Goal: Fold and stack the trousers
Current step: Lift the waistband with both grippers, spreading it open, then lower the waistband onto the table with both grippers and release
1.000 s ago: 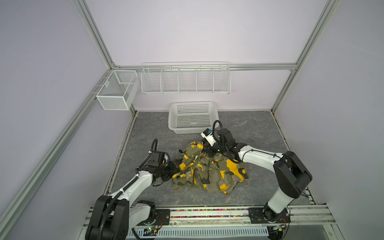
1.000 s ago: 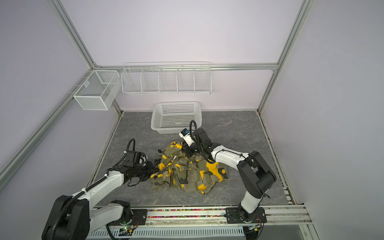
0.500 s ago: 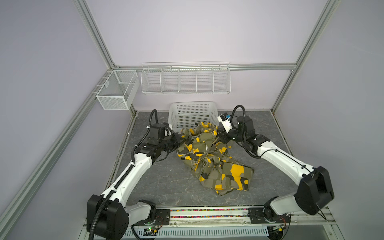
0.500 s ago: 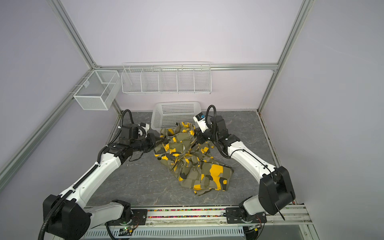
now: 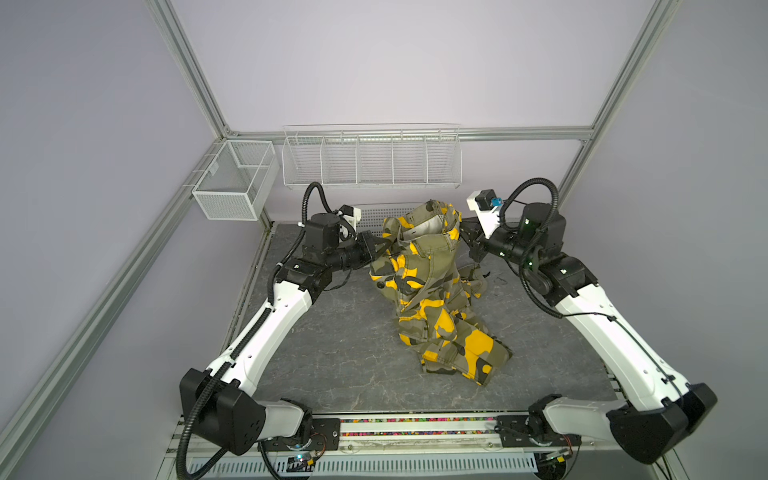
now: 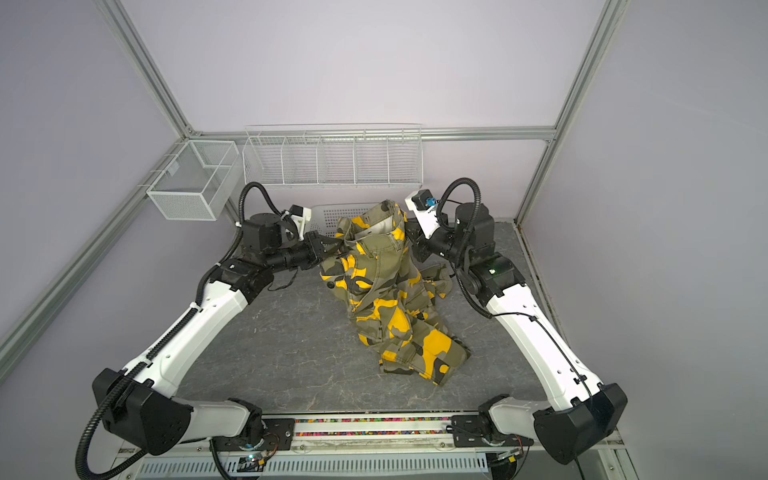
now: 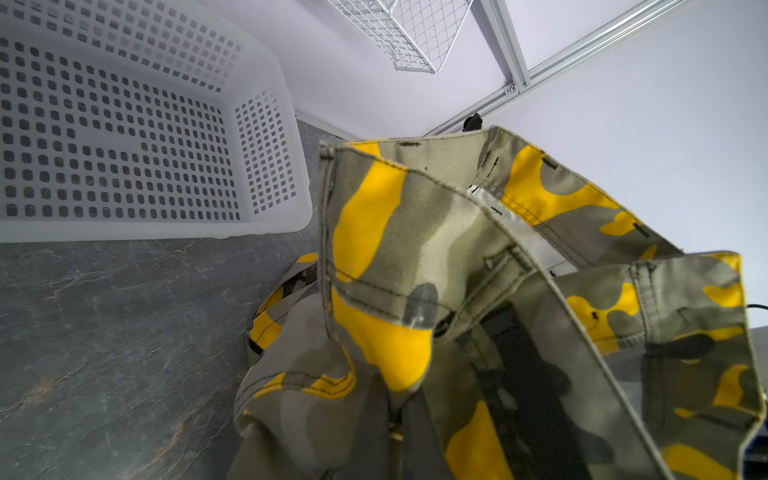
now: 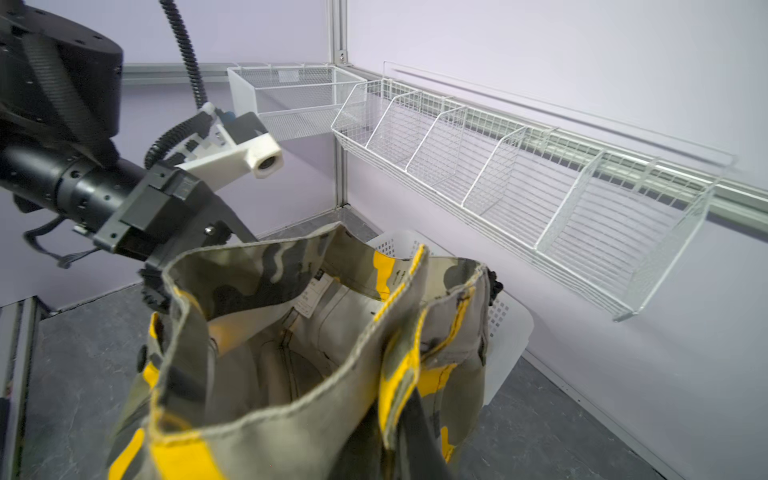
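Since no fold is visible yet, the task is judged to be at an early stage: spreading flat, folding and stacking all remain. Over the rear half of the table [image 5: 332,353], just in front of the white basket [image 7: 124,124], the trousers [image 5: 424,282] are held up by the waistband [image 5: 428,241]. The legs [image 5: 457,345] trail crumpled onto the surface toward the front. One side of the waistband is pinched by the left gripper [image 5: 376,245] and the opposite side by the right gripper [image 5: 464,239], fingers narrow on cloth. Versus a second ago: a low mid-table heap has been lifted and carried rearward, and the waist has been pulled open between the raised arms.
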Robot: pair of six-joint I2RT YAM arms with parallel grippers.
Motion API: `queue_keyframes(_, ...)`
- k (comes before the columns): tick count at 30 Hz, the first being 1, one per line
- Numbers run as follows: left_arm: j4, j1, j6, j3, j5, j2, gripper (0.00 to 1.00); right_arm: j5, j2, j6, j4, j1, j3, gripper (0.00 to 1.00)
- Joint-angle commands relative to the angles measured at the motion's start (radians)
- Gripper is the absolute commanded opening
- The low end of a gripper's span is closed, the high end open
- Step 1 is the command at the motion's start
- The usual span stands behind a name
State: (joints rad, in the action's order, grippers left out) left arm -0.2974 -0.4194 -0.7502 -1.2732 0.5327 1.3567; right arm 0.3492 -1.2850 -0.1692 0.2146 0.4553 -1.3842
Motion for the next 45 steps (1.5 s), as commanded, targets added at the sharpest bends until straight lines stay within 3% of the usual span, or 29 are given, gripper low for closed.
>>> queue_keyframes(1,0.087,-0.002,0.006,0.07,0.011,0.01,0.0,0.081,-0.02,0.01,-0.059,0.035,0.064,0.1)
queue_keyframes(6,0.068,0.002,0.049,0.229,-0.035,0.004,0.0,0.094,-0.099,0.024,-0.087,0.13,0.116,0.1)
queue_keyframes(10,0.1,0.031,0.028,0.326,-0.073,-0.033,0.0,0.109,-0.17,0.12,-0.223,0.157,0.172,0.1)
queue_keyframes(15,-0.007,0.122,0.077,0.394,-0.136,-0.089,0.1,0.142,-0.311,0.132,-0.278,0.214,0.14,0.11)
queue_keyframes(22,-0.154,0.253,0.155,0.441,-0.161,-0.182,0.15,0.148,-0.516,0.242,-0.438,0.262,0.086,0.12)
queue_keyframes(31,-0.425,0.278,0.217,0.389,-0.325,-0.264,0.45,0.115,-0.694,0.3,-0.463,0.291,-0.026,0.15)
queue_keyframes(37,-0.555,0.276,0.162,0.344,-0.271,-0.298,0.56,0.174,-0.68,0.269,-0.381,0.298,-0.06,0.38)
queue_keyframes(41,-0.486,0.265,0.113,0.381,-0.267,-0.339,0.61,0.166,-0.621,0.231,-0.288,0.296,-0.039,0.56)
queue_keyframes(45,-0.445,0.21,0.131,0.397,-0.299,-0.266,0.62,0.101,-0.498,0.203,-0.225,0.273,0.066,0.65)
